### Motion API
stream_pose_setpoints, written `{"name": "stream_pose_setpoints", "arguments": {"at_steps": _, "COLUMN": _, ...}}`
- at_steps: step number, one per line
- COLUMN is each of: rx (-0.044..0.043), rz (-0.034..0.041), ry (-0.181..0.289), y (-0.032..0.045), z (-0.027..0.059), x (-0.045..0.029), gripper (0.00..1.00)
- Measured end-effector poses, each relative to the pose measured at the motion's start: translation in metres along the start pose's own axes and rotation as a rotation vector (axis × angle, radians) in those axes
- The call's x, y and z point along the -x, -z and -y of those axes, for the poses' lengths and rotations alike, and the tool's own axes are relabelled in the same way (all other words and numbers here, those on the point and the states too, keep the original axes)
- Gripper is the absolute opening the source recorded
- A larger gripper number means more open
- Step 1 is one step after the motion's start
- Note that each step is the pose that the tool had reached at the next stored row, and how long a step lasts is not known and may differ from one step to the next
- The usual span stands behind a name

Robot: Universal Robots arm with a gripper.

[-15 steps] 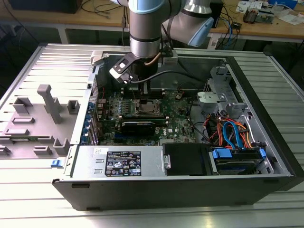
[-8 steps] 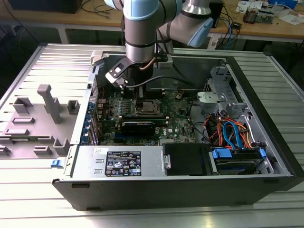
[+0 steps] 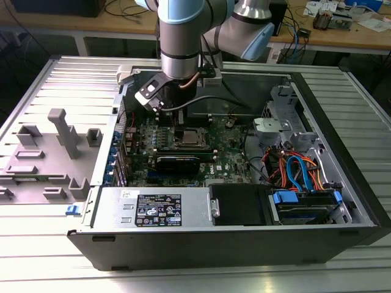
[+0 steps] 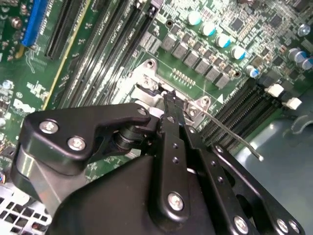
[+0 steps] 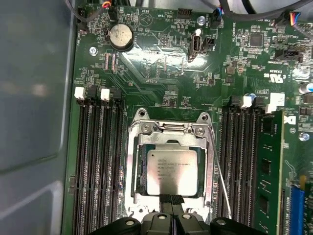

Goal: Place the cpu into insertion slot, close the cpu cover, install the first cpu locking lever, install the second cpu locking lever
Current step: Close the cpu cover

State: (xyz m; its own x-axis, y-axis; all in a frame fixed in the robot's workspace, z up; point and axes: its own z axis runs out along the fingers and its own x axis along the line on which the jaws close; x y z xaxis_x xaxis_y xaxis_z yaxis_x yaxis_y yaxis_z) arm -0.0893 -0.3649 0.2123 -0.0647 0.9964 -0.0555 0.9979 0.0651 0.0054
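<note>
Hiding one edge of the insertion slot (image 5: 131, 166) in the first wrist view: the gripper (image 5: 171, 198), fingertips pressed together, nothing seen between them. Hard to judge whether touching the socket or just above it. Seated in the slot: the cpu (image 5: 172, 171), a dull silver-grey square with faint print, framed by the cpu cover (image 5: 171, 140) lying flat. Alongside, a thin wire lever (image 5: 218, 171).

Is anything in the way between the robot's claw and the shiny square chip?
Nothing visible is. In the first wrist view the gripper sits right at the edge of the cpu. The cpu lies in the insertion slot, with the cpu cover framing it.
</note>
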Motion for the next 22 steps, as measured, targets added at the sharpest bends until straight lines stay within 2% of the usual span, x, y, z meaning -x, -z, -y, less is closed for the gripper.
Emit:
{"name": "stream_pose_setpoints", "arguments": {"at_steps": 15, "rx": 0.0, "rz": -0.0018, "ry": 0.0, "y": 0.0001, "z": -0.0003, "x": 0.0001, "gripper": 0.11}}
{"name": "stream_pose_setpoints", "arguments": {"at_steps": 22, "rx": -0.0001, "rz": -0.0012, "ry": 0.0, "y": 0.0, "z": -0.0087, "x": 0.0006, "gripper": 0.11}}
